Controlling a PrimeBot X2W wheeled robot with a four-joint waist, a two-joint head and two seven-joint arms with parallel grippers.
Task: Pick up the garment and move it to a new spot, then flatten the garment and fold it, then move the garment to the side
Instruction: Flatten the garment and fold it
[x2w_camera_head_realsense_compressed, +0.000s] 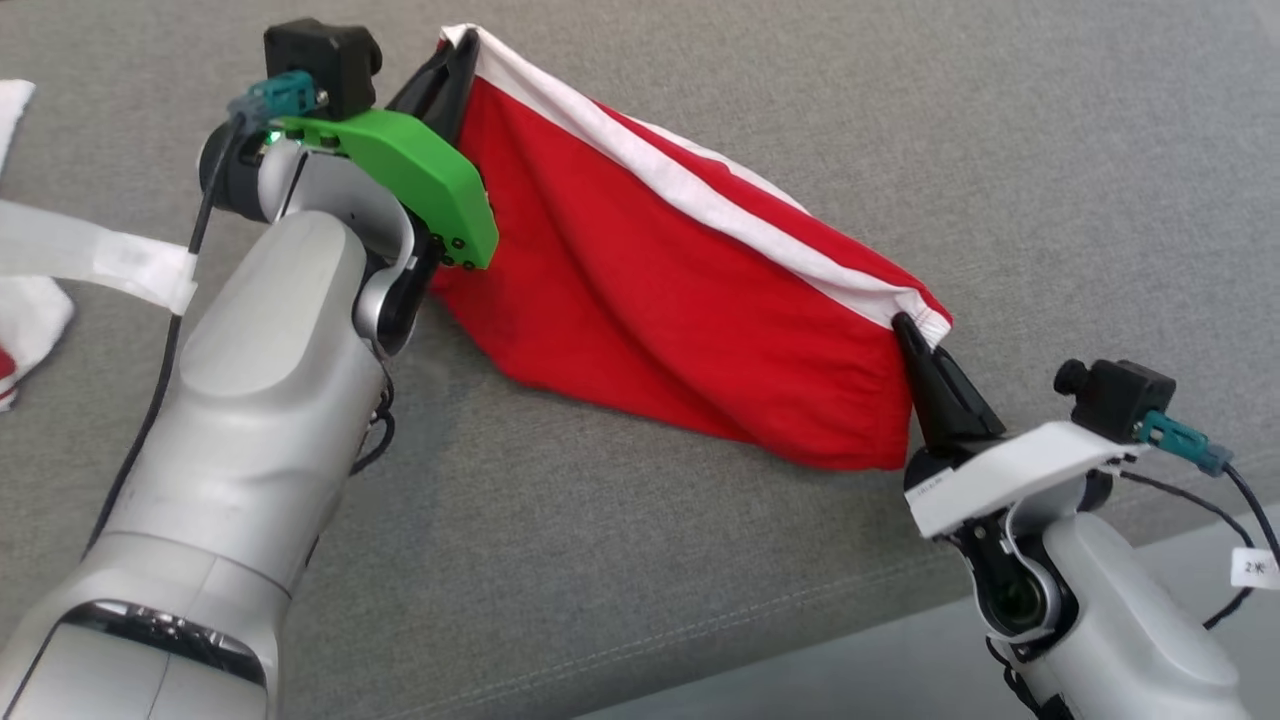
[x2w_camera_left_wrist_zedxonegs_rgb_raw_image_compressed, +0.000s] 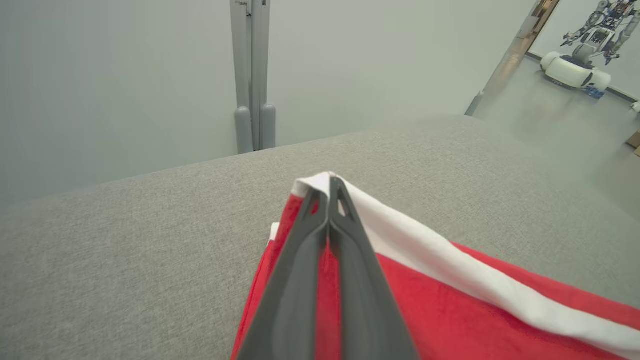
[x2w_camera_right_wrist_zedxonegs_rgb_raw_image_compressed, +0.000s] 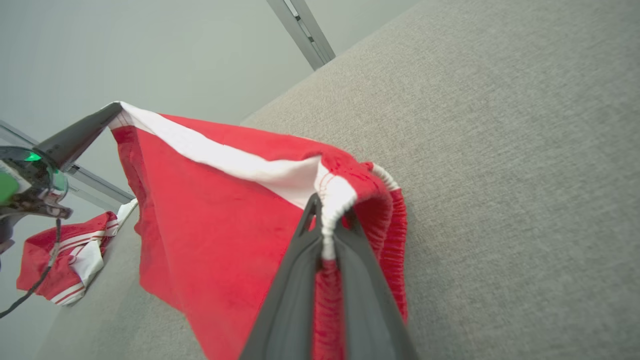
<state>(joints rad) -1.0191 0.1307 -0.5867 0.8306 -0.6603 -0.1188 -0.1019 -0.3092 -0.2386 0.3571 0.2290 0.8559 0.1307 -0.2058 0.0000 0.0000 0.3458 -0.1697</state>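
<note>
The garment is red cloth with a white band along its top edge, stretched between my two grippers above the grey cushion. My left gripper is shut on its far left corner; in the left wrist view the fingers pinch the white band of the garment. My right gripper is shut on the near right corner, at the gathered white waistband of the garment. In the right wrist view my right gripper clamps that seam, and the left gripper holds the far corner.
A second red and white striped cloth lies at the cushion's left end, showing as white cloth in the head view. The cushion's front edge runs below my right arm. A metal post stands behind the cushion; another robot stands far off.
</note>
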